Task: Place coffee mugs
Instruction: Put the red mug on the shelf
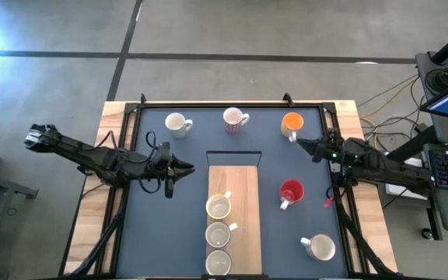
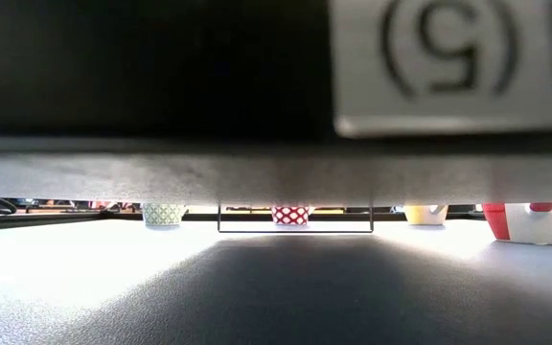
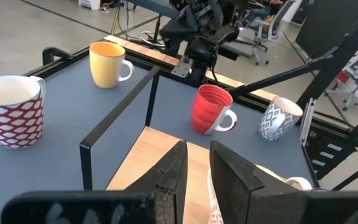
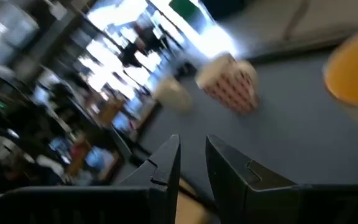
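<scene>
My left end effector (image 1: 179,167) hovers just left of the wooden board (image 1: 234,218), fingers slightly apart, holding nothing. My right end effector (image 1: 305,143), also narrowly parted and empty, sits beside the orange mug (image 1: 292,124). Three cream mugs (image 1: 218,207) line the board; the red mug (image 1: 291,191) stands on the table (image 1: 169,225).

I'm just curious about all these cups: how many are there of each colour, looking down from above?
Other white or cream mugs: 5
White mug with red pattern: 1
Orange mug: 1
Red mug: 1
Total: 8
</scene>
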### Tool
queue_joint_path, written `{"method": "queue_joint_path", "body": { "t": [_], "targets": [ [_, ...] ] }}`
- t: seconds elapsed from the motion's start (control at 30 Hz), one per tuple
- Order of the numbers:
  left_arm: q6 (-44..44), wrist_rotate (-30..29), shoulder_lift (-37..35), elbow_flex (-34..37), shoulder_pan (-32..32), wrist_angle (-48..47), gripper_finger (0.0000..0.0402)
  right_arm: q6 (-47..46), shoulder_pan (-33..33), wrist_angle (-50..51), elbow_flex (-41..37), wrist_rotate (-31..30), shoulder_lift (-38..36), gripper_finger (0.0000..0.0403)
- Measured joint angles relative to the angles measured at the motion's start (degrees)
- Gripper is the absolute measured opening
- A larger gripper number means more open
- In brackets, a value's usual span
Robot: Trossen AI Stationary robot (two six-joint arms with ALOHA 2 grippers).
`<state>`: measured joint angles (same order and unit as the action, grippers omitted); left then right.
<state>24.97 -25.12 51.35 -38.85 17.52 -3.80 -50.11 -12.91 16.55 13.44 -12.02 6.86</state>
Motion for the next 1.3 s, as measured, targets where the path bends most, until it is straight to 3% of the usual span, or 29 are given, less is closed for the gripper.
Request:
{"method": "queue_joint_path", "body": {
  "t": [0.3, 0.63, 0.83, 1.1, 1.3],
  "targets": [
    [6.0, 0.0, -0.4, 0.0, -0.2, -2.9, 0.0052, -5.4, 0.0, 29.0, 18.0, 1.3, 13.2, 0.0066],
    [20.2, 0.9, -3.1, 0.0, 0.0, -10.9, 0.0052, -8.8, 0.0, 43.7, 28.5, 13.6, 32.9, 0.0066],
    [22.1, 3.5, -3.9, 0.0, 0.1, -16.2, 0.0052, -11.0, 1.1, 44.7, 30.7, 21.1, 39.9, 0.0066],
    [20.5, 3.7, -4.6, 0.0, 0.1, -18.1, 0.0052, -15.2, 7.9, 44.6, 33.9, 21.0, 44.6, 0.0066],
    [19.1, 3.6, -6.2, 0.0, 0.1, -18.8, 0.0052, -13.3, 12.7, 44.4, 36.8, 19.5, 46.9, 0.0066]
  ]
}}
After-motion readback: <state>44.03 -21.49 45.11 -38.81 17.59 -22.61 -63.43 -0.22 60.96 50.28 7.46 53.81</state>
